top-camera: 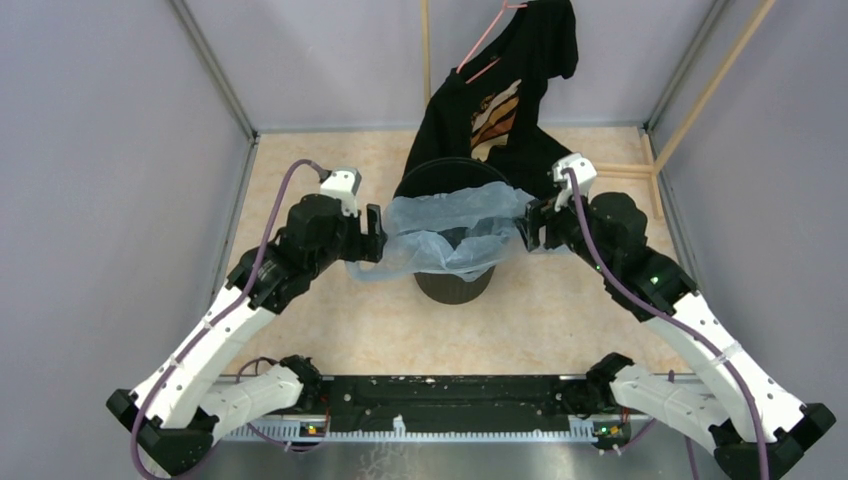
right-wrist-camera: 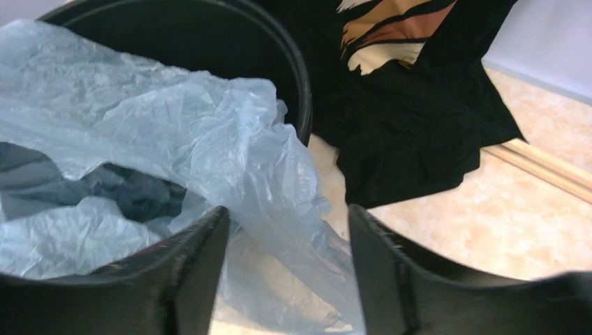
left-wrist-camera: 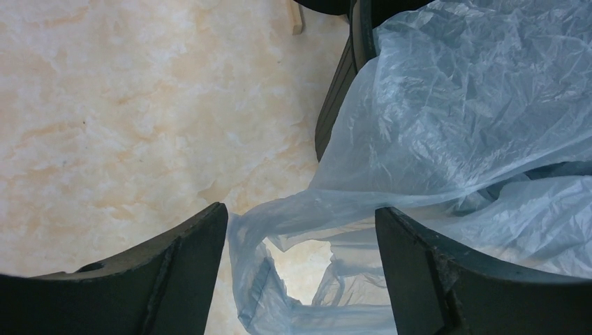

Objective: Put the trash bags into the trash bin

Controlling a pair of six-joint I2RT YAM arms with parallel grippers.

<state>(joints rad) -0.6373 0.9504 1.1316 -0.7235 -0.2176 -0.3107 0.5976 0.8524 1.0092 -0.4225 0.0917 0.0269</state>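
Note:
The pale blue trash bag [top-camera: 450, 225] lies crumpled over the top of the round black trash bin [top-camera: 455, 287], spilling past its left and right sides. My left gripper [top-camera: 374, 236] is at the bag's left end. In the left wrist view it [left-wrist-camera: 300, 209] is open, with a loose loop of the bag [left-wrist-camera: 279, 279] hanging between its fingers beside the bin wall [left-wrist-camera: 334, 105]. My right gripper [top-camera: 527, 222] is at the bag's right end. In the right wrist view it [right-wrist-camera: 287, 209] is open, with bag film [right-wrist-camera: 209, 132] draped between its fingers next to the bin rim [right-wrist-camera: 301, 77].
A black T-shirt with an orange print [top-camera: 500, 90] hangs on a pink hanger [top-camera: 480, 45] just behind the bin, its hem touching the table [right-wrist-camera: 419, 132]. Wooden rods [top-camera: 705, 85] lean at the back right. Grey walls [top-camera: 100, 200] enclose the marbled table [top-camera: 560, 310].

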